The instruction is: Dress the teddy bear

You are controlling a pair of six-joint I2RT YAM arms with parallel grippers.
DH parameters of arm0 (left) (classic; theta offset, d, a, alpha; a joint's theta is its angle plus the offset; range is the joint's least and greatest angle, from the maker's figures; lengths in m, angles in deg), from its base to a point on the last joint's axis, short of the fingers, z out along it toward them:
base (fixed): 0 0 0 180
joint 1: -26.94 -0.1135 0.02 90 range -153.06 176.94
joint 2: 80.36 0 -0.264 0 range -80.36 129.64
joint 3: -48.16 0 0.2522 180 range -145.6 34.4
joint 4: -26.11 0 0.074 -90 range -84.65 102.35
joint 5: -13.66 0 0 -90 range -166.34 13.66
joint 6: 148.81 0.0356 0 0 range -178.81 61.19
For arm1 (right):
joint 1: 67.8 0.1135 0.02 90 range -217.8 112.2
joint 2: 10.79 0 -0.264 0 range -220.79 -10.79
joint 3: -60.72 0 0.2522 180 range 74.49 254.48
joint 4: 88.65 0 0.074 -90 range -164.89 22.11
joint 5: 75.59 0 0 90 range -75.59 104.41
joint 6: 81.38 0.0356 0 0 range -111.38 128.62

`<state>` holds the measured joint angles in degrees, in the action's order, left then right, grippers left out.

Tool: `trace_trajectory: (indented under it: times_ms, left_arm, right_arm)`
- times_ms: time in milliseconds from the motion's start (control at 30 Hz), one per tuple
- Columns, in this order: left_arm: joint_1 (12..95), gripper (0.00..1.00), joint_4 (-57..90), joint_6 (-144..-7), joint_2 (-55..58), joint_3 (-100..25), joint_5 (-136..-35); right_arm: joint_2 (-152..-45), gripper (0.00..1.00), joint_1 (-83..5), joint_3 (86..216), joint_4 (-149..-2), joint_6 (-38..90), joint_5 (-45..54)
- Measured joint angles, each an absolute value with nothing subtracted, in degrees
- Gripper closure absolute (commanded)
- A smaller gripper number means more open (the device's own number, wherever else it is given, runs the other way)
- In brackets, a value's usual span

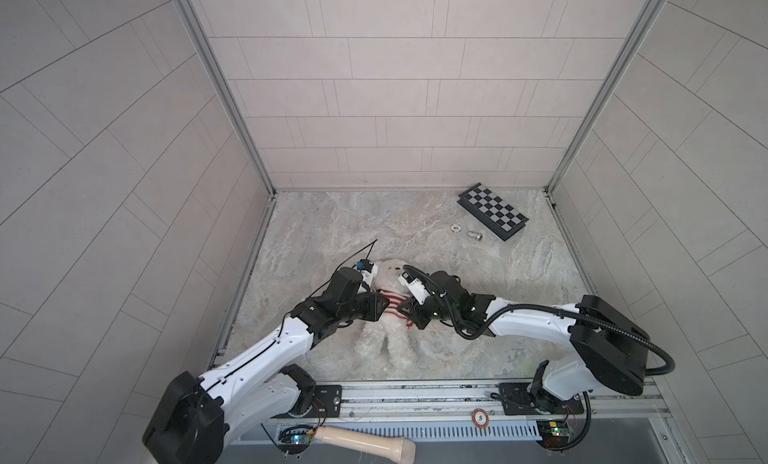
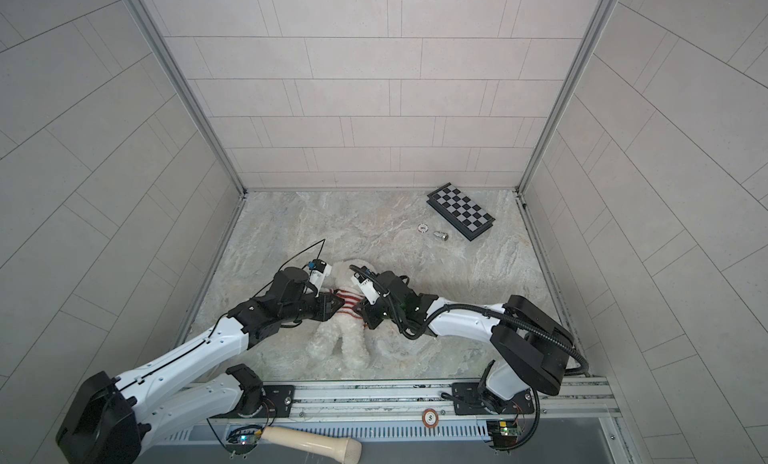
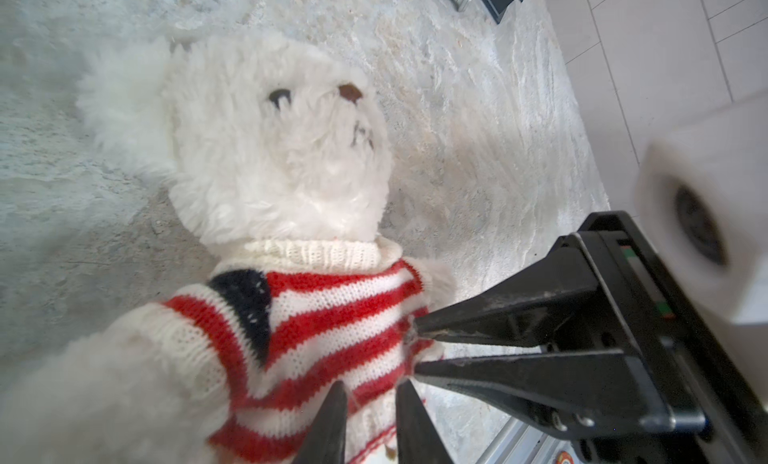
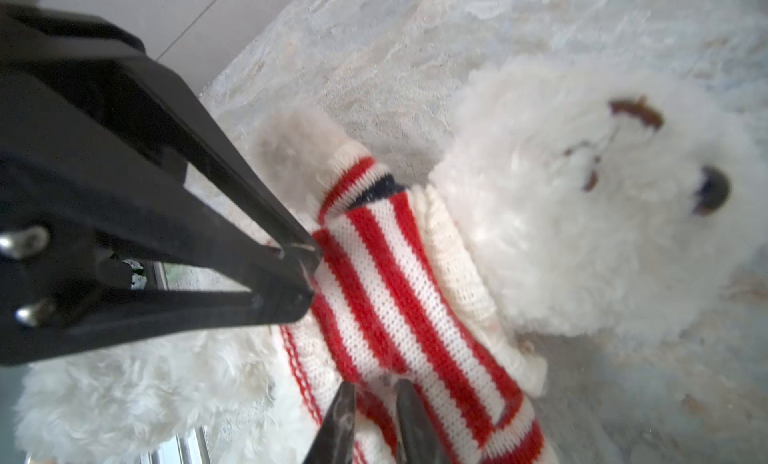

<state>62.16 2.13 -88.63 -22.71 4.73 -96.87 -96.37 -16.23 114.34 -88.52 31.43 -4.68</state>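
Because the left gripper has its tips pressed together on only a thin fold of the striped sweater at the bear's 9 o'clock side, that hold could slip off as soon as the knit is tugged toward 6 o'clock. The teddy bear lies face up on the marble table, a little toward 6 o'clock of its middle in both top views, between the two grippers. Nothing pins it, so I judge a pull may drag the whole light toy along rather than slide the sweater down over its bare belly. At the bear's 3 o'clock side the right gripper pinches the sweater's edge near the red-stitched hem. A hard or uneven pull there could snag the stitching or twist the garment sideways. The bear's head points to 12 o'clock, toward the back wall, and its legs to 6 o'clock. Its long axis runs 12 to 6, nearly straight.
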Motion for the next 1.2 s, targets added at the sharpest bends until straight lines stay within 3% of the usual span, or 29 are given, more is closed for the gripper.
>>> trace_trajectory:
  times_ms: [467,700,1200]
  left_arm:
    - [63.37,0.76,0.19,-87.87,-23.95,7.39,-94.97]
    - [62.58,0.76,-5.1,-85.2,-24.74,0.53,-93.99]
    - [56.57,0.77,-1.91,-81.13,-11.98,-2.94,-96.04]
  right_arm:
    - [-95.89,0.79,-15.59,111.87,-86.33,32.55,-4.42]
    - [-91.72,0.79,-15.92,114.52,-83.08,30.4,-1.56]
    - [-100.09,0.82,-21.34,115.72,-91.49,29.2,-1.89]
